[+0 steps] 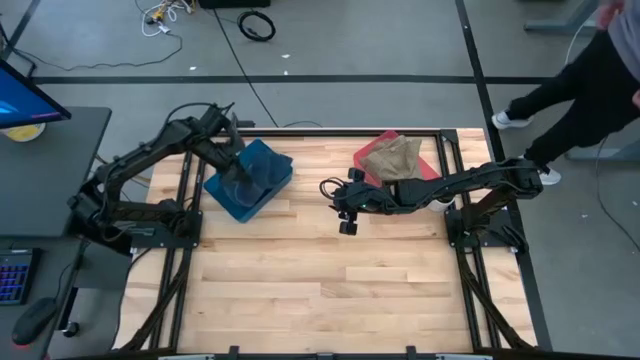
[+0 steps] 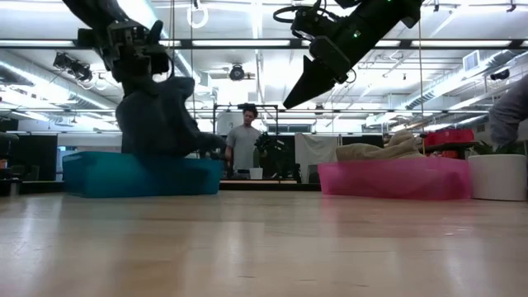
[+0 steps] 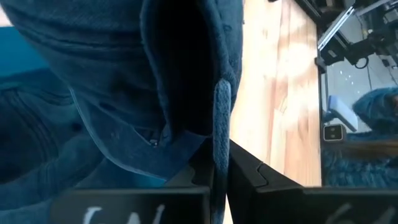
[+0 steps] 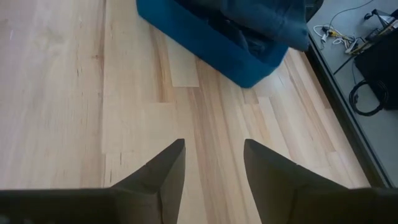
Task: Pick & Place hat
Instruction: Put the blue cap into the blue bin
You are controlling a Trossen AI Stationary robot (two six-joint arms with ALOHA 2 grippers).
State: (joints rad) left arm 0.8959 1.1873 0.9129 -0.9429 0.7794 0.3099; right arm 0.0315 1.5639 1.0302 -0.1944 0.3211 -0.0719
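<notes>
Denim hat (image 3: 118, 93): fills the left wrist view, a dark blue fabric fold pinched between the left gripper's fingers (image 3: 249, 174); in the low view it hangs as a dark bundle (image 2: 157, 115) with its lower part down in the blue bin.
Left gripper (image 1: 232, 150): over the blue bin, fingers closed on the hat's fabric.
Blue bin (image 1: 272, 190): the landmark; it sits on the wooden table (image 1: 320, 290) at its far left part, holding more blue cloth; the right wrist view shows it too (image 4: 211, 50).
Right gripper (image 1: 345, 212): above bare tabletop just to the right of the blue bin, between it and the pink bin; raised well off the surface in the low view (image 2: 301, 95); fingers spread apart and holding nothing, with wood visible between them (image 4: 214, 180).
Pink bin (image 1: 430, 168): well to the right of the blue bin, at the table's far right part.
Tan hat (image 1: 392, 158): lies in the pink bin, heaped above its rim (image 2: 379, 151).
Person (image 2: 243, 140): stands in the room beyond the table, seen just right of the blue bin in the low view.
Second person (image 1: 580, 85): legs and shoes on the floor past the table's right corner, far from the blue bin.
</notes>
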